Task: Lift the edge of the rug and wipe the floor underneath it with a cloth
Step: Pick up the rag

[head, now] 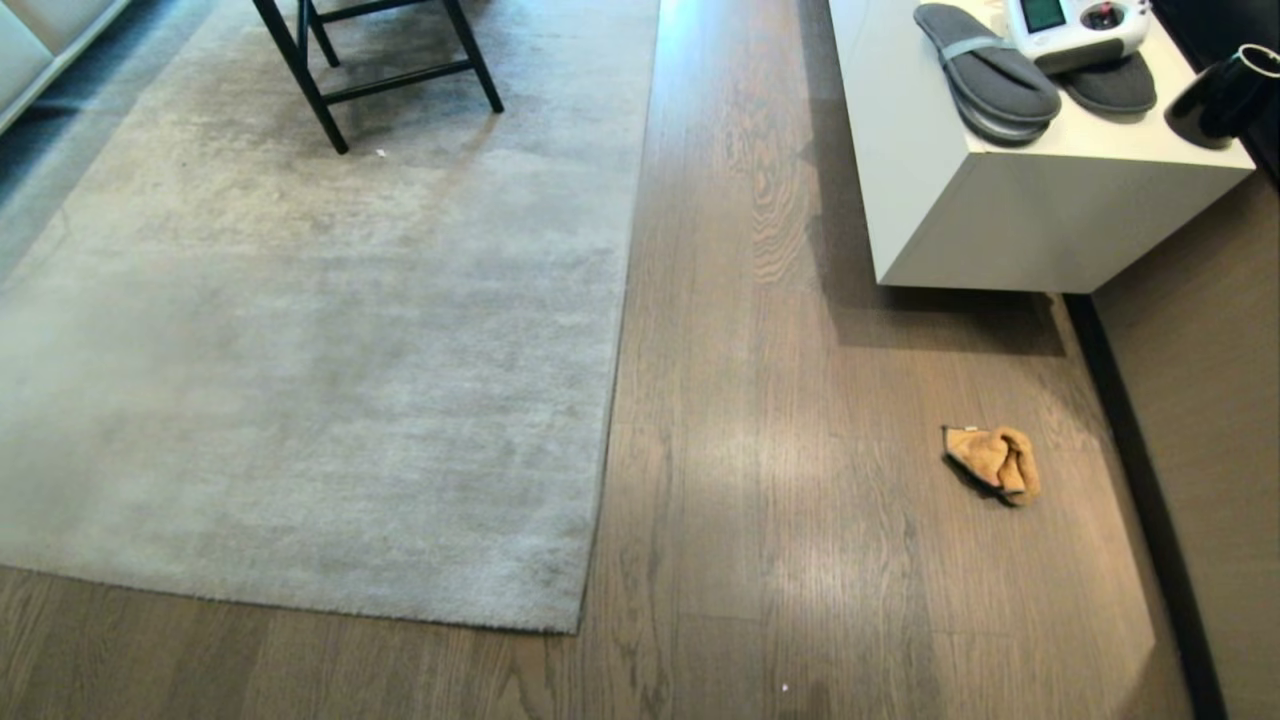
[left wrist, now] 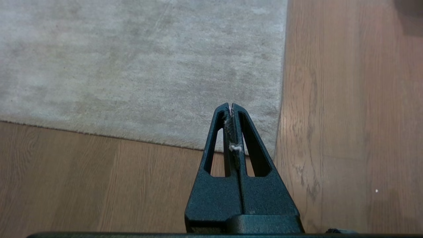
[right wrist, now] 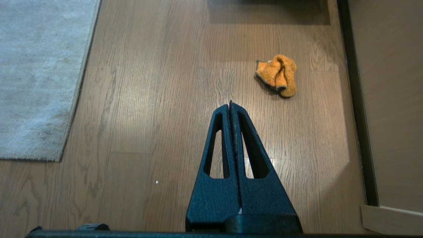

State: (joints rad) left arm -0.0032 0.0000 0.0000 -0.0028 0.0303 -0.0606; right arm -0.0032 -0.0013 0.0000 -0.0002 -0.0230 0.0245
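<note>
Both my arms hang above the floor point(head: 800, 480), neither in the head view. My left gripper point(left wrist: 231, 105) sits over the rug's near corner, fingers pressed together, empty, a few pale fibres stuck in the seam. My right gripper point(right wrist: 230, 103) sits over bare planks, fingers also pressed together, holding nothing.

One rug point(head: 300, 330): pale grey, short pile, lying flat. Its rug edge point(head: 612, 400) runs straight to a square corner.

One cloth point(head: 993, 462): orange-tan, fuzzy, crumpled, dark edging. It lies on the planks well apart from the rug, near the dark baseboard point(head: 1140, 470), beyond my right gripper's tip.

Floor is brown wood-grain plank with a glossy light patch.

One white cabinet point(head: 1010, 220) at the far right carries two grey slippers point(head: 985, 75), a black mug point(head: 1220, 95) and a white device point(head: 1075, 25), possibly a controller, hard to tell. Black chair legs point(head: 330, 90) stand on the rug.
</note>
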